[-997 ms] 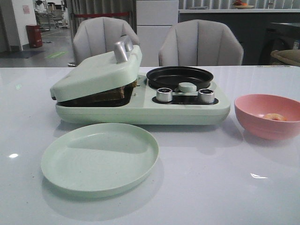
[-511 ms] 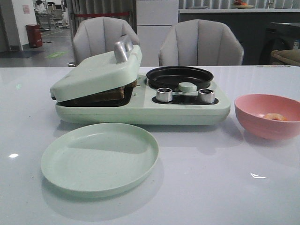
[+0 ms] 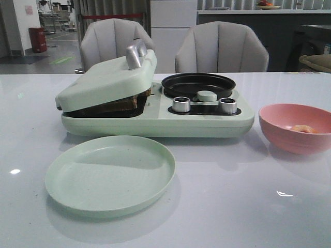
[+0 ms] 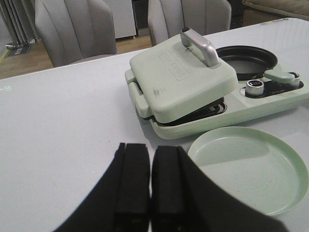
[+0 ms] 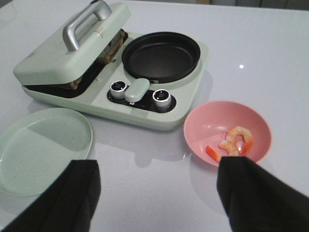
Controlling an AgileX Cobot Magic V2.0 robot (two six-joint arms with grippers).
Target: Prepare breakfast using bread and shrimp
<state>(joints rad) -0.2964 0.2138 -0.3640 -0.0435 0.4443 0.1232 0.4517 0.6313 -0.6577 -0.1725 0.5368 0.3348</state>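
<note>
Locate the bread (image 5: 110,47) first: you see only its dark brown crust edge, clamped under the tilted lid (image 3: 106,80) of the pale green breakfast maker (image 3: 155,121). The lid is smooth moulded plastic with a curved metal handle (image 5: 83,23) and rests propped on the slices rather than fully closed.

The shrimp (image 5: 235,143) lie in the pink bowl (image 5: 227,131), a smooth round vessel on the table just beyond the right gripper's (image 5: 157,193) right-hand finger (image 5: 256,195). You can count a few curled orange-pink pieces, glossy and pale.

Beside the lid, the appliance carries a round black pan (image 3: 198,83) with a matte nonstick surface, and two knurled metal knobs (image 3: 181,104) flanking a green switch (image 3: 207,95).

A shallow round green plate (image 3: 110,173) lies flat in front of the appliance, beyond the right gripper's left-hand finger and just ahead of the left gripper (image 4: 149,186).

Check the fingers. The right gripper's black pads stand wide apart and hold nothing. The left gripper's fingers (image 4: 131,181) sit pressed nearly together, only a thin slit between them, with nothing gripped. Neither gripper touches any object.
</note>
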